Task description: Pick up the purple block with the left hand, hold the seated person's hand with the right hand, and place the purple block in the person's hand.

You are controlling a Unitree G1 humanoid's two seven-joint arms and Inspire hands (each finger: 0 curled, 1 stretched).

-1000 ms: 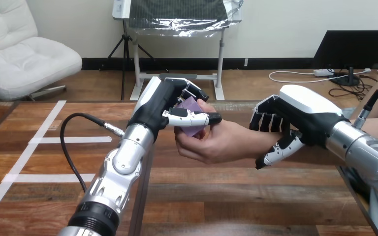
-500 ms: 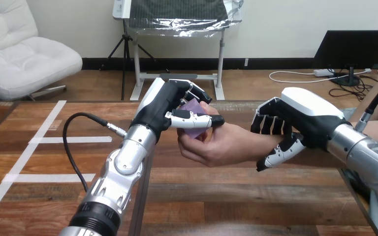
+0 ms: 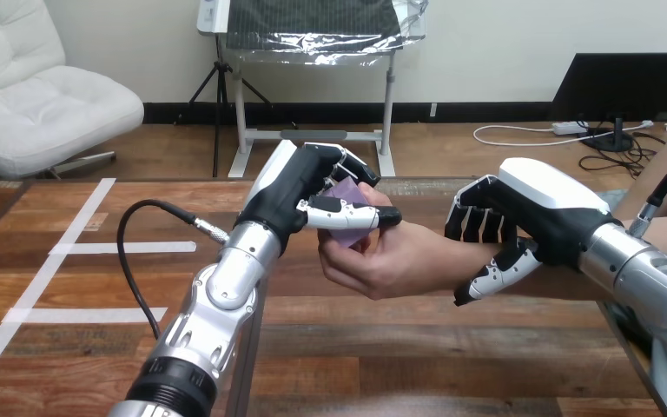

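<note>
The purple block (image 3: 345, 215) sits between my left hand (image 3: 308, 191) and the person's hand (image 3: 395, 259) at the table's middle. My left hand's thumb and curled fingers pinch the block from the left and above. The person's fingers touch the block from below, their thumb at its right side. My right hand (image 3: 530, 221) wraps the person's wrist from above, fingers curled over the far side and thumb under the near side. The person's forearm runs off to the right behind my right arm.
The wooden table (image 3: 417, 347) has white tape lines (image 3: 61, 248) at its left. A black cable (image 3: 139, 261) loops from my left forearm over the tabletop.
Both hands, the block and the person's hand have drifted slightly to the right together. The grips look unchanged.
</note>
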